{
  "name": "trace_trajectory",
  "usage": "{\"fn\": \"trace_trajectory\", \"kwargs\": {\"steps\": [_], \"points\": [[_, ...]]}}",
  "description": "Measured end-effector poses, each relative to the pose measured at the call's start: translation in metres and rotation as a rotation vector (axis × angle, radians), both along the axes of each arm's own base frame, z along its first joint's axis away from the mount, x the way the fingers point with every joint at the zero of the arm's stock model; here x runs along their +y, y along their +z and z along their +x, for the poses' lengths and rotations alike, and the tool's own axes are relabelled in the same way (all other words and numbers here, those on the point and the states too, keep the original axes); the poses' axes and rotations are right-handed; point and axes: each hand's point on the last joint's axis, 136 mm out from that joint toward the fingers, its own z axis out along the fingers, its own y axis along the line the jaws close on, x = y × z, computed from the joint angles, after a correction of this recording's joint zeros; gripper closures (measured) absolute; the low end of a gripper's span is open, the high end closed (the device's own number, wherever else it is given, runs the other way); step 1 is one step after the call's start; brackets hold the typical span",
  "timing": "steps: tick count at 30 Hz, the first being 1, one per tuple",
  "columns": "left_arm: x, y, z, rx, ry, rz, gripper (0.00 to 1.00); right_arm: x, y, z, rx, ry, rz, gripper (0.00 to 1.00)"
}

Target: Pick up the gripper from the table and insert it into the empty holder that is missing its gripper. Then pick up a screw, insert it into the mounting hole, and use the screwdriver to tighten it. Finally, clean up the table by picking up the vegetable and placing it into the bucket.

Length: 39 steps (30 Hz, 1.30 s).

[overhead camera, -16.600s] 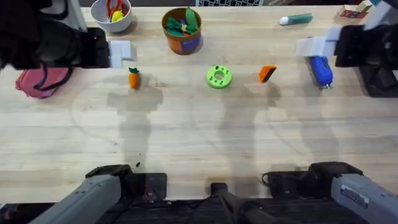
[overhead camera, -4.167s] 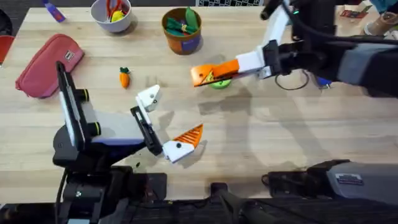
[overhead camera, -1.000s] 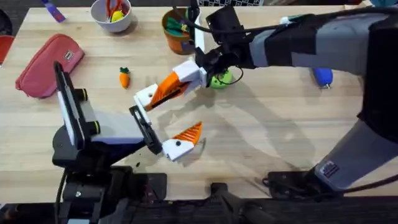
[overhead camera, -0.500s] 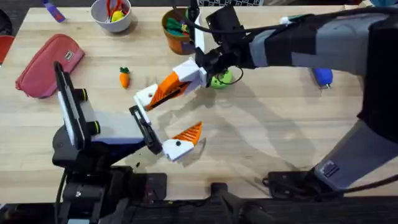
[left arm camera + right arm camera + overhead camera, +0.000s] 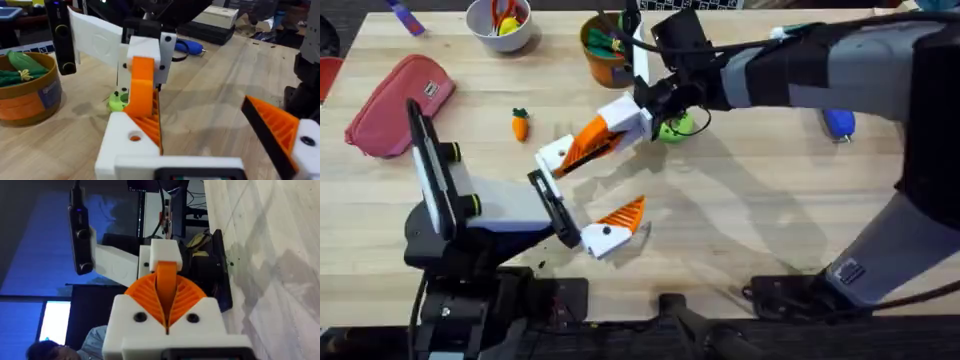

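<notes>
**Orange tip held at the bare holder**

From overhead we see the right claw (image 5: 612,128) reaching across the light wooden bench (image 5: 770,220), clamped on the gripper (image 5: 583,143). Its long axis slants from far right to near left, the near end touching the holder (image 5: 556,156), one of two white finger mounts on the left claw (image 5: 582,195), whose fingers stand wide apart. The other mount already carries one orange tip (image 5: 623,213). We count one vegetable (image 5: 520,124) left of the holder, one bucket (image 5: 612,48) at the far edge holding green toys, one screwdriver (image 5: 838,123) far right, one green ring (image 5: 673,127), one white bowl (image 5: 500,22) and one red pouch (image 5: 392,102).

In the left wrist view the gripper (image 5: 142,90) stands nearly upright above the holder (image 5: 131,142), the bucket (image 5: 29,90) and screwdriver (image 5: 189,47) behind it.

In the right wrist view the gripper (image 5: 167,287) sits between ribbed orange pads (image 5: 186,296), pointing at the white holder (image 5: 165,250); a dim room with a blue-lit screen lies beyond the bench.
</notes>
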Motion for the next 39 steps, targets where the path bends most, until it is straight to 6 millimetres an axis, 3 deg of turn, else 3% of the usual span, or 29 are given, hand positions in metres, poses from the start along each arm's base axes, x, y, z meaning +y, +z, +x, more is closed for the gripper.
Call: {"fn": "trace_trajectory", "kwargs": {"steps": [23,29,30,39], "points": [[0.0,0.0,0.0001,0.0,0.001,0.0,0.001,0.0,-0.0001,0.0,0.001,0.0,-0.001,0.983],[-0.0015,0.0001,-0.0023,0.0,-0.015,-0.001,0.001,0.0035,-0.0021,-0.0019,-0.002,-0.001,-0.013,0.181],[-0.0016,0.0001,-0.0024,0.0,-0.016,-0.001,0.001,0.0038,-0.0022,-0.0019,-0.005,-0.002,-0.014,0.101],[-0.0021,0.0001,-0.0033,0.001,-0.022,-0.002,0.001,0.0047,-0.0032,-0.0019,-0.008,-0.005,-0.019,0.063]]}}
